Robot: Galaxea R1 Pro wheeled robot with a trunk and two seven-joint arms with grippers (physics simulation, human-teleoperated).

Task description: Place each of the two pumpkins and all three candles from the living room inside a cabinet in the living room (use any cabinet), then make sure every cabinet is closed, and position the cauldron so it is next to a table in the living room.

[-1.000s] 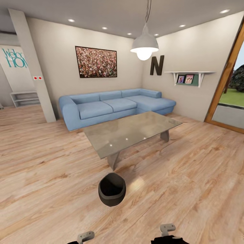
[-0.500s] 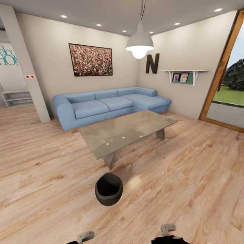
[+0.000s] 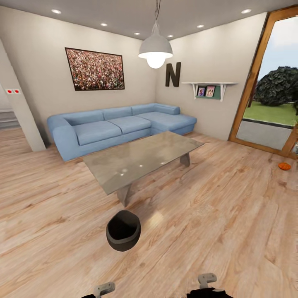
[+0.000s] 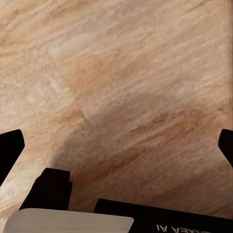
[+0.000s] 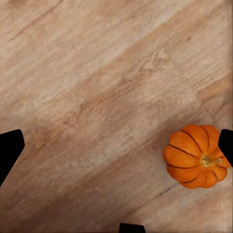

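Two pumpkins are what I can pick out at this moment. One is a small orange spot (image 3: 284,166) on the wooden floor (image 3: 215,215) far off to the right in my head view, close to the wood-framed glass door (image 3: 269,95) that looks out on grass. The other pumpkin (image 5: 196,156) lies on the floor under my right wrist camera, ribbed, stem showing, just beside one dark fingertip of the right hand (image 5: 116,145). That hand's fingertips sit wide apart at the edges of the picture with nothing held between them.

My left hand (image 4: 116,145) is spread just as wide over bare floor planks, and it holds nothing either. Its own shadow falls across the wood beneath it.

Straight ahead in the head view the cauldron (image 3: 123,230) stands upright on the floor, black, its wide mouth facing up. It sits near the closest corner of the low glass-topped coffee table, a short way off its leg and not touching it. Behind the table runs a blue corner sofa (image 3: 120,126) against the wall. Above it hang a framed picture (image 3: 94,69) and a pendant lamp (image 3: 155,49); a letter N (image 3: 173,74) and a small wall shelf (image 3: 209,87) are on the right-hand wall.
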